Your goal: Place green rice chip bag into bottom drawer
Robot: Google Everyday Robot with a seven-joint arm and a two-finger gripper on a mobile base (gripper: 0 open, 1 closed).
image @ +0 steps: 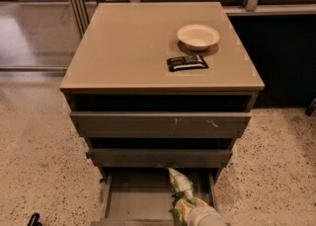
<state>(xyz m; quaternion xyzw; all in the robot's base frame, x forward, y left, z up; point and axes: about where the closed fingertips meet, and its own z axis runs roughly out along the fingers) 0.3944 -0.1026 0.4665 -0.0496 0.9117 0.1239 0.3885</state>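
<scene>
The green rice chip bag (pixel 180 190) is a wrinkly green and white bag with yellowish ends, standing tilted over the right side of the open bottom drawer (pixel 133 200). My gripper (pixel 190 210) is at the bottom edge of the camera view, at the bag's lower end, with the white arm below it. The gripper holds the bag just above the drawer's grey floor. The bag's upper end points toward the back of the drawer, under the middle drawer's front.
The cabinet top (pixel 133 47) carries a white bowl (pixel 198 36) and a small flat black wrapped bar (pixel 186 62). The two upper drawers (pixel 160 124) are closed. Speckled floor surrounds the cabinet; a dark object (pixel 33 219) sits at the bottom left.
</scene>
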